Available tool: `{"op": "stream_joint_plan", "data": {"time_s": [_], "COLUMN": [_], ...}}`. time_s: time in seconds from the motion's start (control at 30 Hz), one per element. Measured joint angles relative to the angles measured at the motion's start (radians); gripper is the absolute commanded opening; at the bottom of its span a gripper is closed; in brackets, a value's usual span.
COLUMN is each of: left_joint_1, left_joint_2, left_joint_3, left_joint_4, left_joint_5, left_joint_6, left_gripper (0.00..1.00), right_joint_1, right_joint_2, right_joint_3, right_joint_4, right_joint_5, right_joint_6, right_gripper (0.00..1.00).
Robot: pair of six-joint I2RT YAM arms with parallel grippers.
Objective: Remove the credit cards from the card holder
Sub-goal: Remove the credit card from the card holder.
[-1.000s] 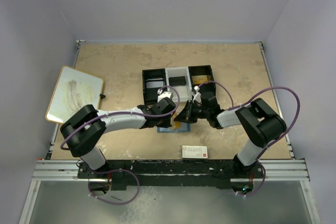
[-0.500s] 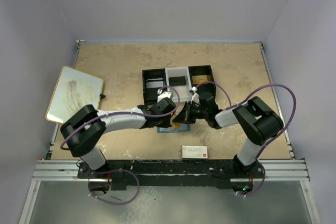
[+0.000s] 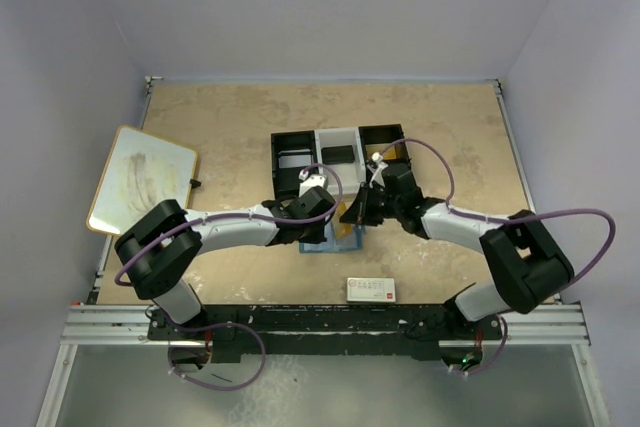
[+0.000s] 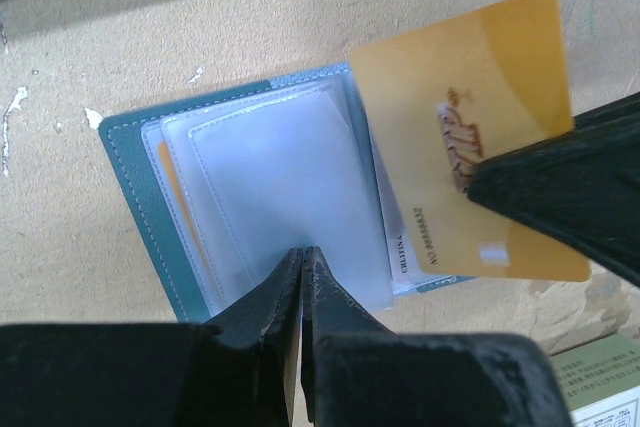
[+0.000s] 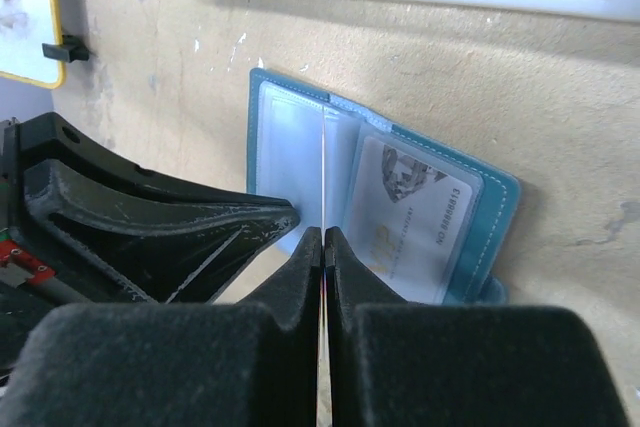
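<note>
The blue card holder (image 4: 130,187) lies open on the table, its clear pockets facing up. My left gripper (image 4: 302,257) is shut, and its tips press down on a clear pocket. My right gripper (image 5: 322,237) is shut on the gold-yellow credit card (image 4: 470,127), which shows edge-on between its fingers in the right wrist view. This card is held up above the holder, wholly out of its pocket. A pale grey-white credit card (image 5: 410,212) sits inside a pocket of the card holder (image 5: 497,209). From above, both grippers meet over the holder (image 3: 318,243).
A black-and-white compartment tray (image 3: 340,152) stands just behind the holder. A white box with red print (image 3: 371,289) lies near the front edge. A white board with a yellow rim (image 3: 140,179) rests at the left.
My right gripper has closed on the gold card, and its arm has stretched out with the elbow swung right. The left gripper has stayed pressed on the holder.
</note>
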Motion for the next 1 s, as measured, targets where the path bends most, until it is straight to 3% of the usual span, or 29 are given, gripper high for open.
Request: {"op": "stream_joint_plan", "data": {"time_s": [0.13,0.27,0.47,0.57,0.7,1.0], "left_joint_1": [0.000,0.000,0.000,0.003,0.026,0.055], "left_joint_2": [-0.006,-0.052,-0.270,-0.360,-0.397,-0.444], "left_joint_3": [0.000,-0.021,-0.035,-0.034,-0.032,-0.067], "left_joint_4": [-0.007,-0.032,-0.099,-0.135,-0.206,-0.298], "left_joint_5": [-0.008,-0.035,-0.154,-0.223,-0.286,-0.336], "left_joint_6": [-0.003,-0.002,0.001,0.006,0.008,-0.023], "left_gripper": [0.06,0.31,0.61,0.66,0.69,0.71], "right_joint_1": [0.000,0.000,0.000,-0.008,-0.046,-0.073], "right_joint_2": [-0.049,-0.164,-0.383,-0.387,-0.253,-0.008], "right_joint_3": [0.014,0.016,0.091,0.180,0.333,0.395], "right_joint_4": [-0.074,-0.139,-0.206,-0.254,-0.338,-0.445], "right_joint_5": [0.035,0.108,0.377,0.522,0.635,0.654], "right_joint_6": [-0.043,-0.091,-0.235,-0.286,-0.327,-0.364], "right_gripper": [0.00,0.00,0.00,0.00,0.00,0.00]}}
